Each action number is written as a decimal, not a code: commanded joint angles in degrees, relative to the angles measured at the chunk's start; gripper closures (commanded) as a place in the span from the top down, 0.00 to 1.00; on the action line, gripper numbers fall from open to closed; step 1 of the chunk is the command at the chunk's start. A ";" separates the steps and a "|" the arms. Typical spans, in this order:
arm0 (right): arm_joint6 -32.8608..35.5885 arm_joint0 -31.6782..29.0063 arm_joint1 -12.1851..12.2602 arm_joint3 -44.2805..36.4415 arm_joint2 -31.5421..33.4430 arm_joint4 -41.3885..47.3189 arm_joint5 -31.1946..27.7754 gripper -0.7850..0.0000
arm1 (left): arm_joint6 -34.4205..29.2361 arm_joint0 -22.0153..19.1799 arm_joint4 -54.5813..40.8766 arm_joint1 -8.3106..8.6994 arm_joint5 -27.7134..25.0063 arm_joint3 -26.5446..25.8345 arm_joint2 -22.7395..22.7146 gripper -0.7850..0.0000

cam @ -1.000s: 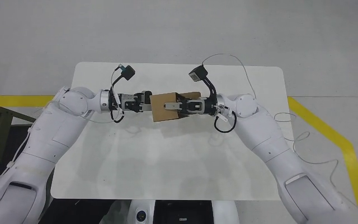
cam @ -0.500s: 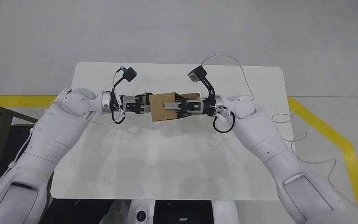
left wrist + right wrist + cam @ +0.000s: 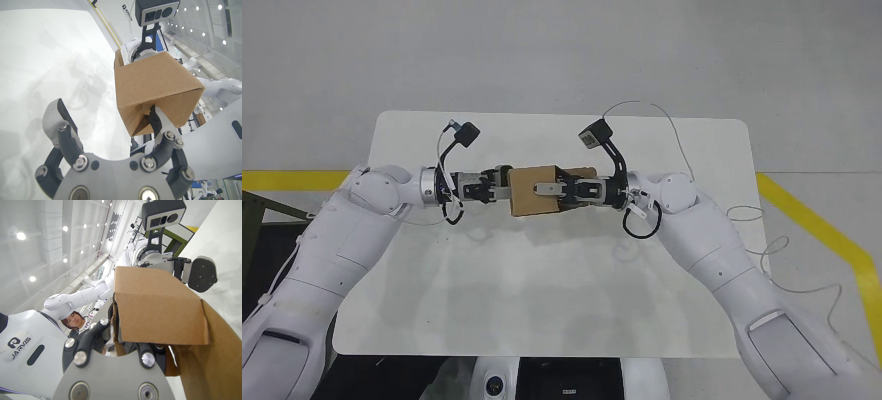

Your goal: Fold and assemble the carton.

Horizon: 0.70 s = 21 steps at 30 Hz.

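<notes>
A brown carton (image 3: 538, 190) hangs above the white table (image 3: 542, 300), held between my two arms. My right gripper (image 3: 560, 188) is shut on the carton's top panel, with one pale finger lying over the outside. In the right wrist view the carton (image 3: 157, 313) hides those fingertips, and a loose flap (image 3: 213, 351) hangs to one side. My left gripper (image 3: 107, 111) is open at the carton's (image 3: 155, 85) other end. One of its fingers (image 3: 157, 121) presses into the folded end flap. The other finger (image 3: 60, 113) stands free beside the carton.
The table is bare around the carton. A yellow floor line (image 3: 812, 215) runs past both table sides. In the right wrist view the left gripper's black pad (image 3: 202, 275) sits beyond the carton's far end.
The left arm has shifted a little, its wrist camera tipping slightly. The carton and the right gripper have stayed almost where they were.
</notes>
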 commanded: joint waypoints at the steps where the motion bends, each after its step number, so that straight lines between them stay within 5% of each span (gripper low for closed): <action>1: -0.02 -0.03 0.02 -0.06 -0.03 0.16 -0.02 0.00 | 0.09 0.16 -0.75 0.02 -0.09 0.06 0.02 1.00; 21: -0.40 -0.31 0.25 0.27 -0.04 0.99 -0.40 0.00 | 0.14 0.22 -2.72 -0.09 -0.14 -0.68 1.42 1.00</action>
